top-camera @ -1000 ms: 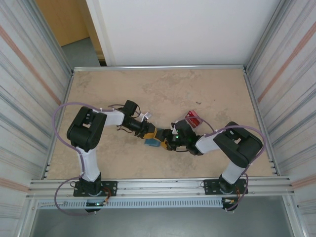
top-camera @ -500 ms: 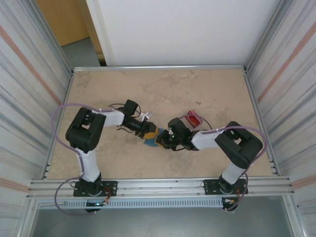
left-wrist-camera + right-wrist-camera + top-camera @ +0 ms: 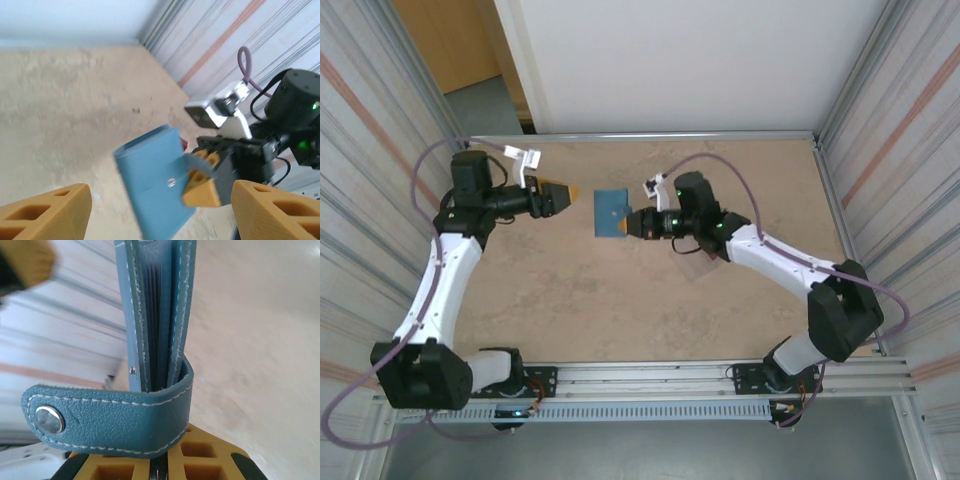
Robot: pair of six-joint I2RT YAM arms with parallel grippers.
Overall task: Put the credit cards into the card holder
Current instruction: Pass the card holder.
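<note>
My right gripper (image 3: 638,222) is shut on the card holder (image 3: 612,213), a teal-blue booklet held off the table at the far centre. In the right wrist view the card holder (image 3: 155,315) stands edge-on between my fingers (image 3: 210,460), with its snap tab (image 3: 100,420) hanging loose to the left. My left gripper (image 3: 560,196) is open and empty, a short way left of the holder. Its view shows the card holder (image 3: 155,190) and the right gripper (image 3: 202,175). A red sliver (image 3: 183,145) peeks from behind the holder; I cannot tell if it is a credit card.
The beige table (image 3: 620,300) is fenced by a metal frame (image 3: 640,136). Ribbed walls (image 3: 370,200) rise on both sides and a white panel (image 3: 700,60) stands at the back. The right arm's forearm (image 3: 770,255) crosses the right half of the table.
Both arms have swung from the near centre toward the back. The left gripper let go of the card holder, opened and pulled left. The right gripper shut on the holder and lifted it.
</note>
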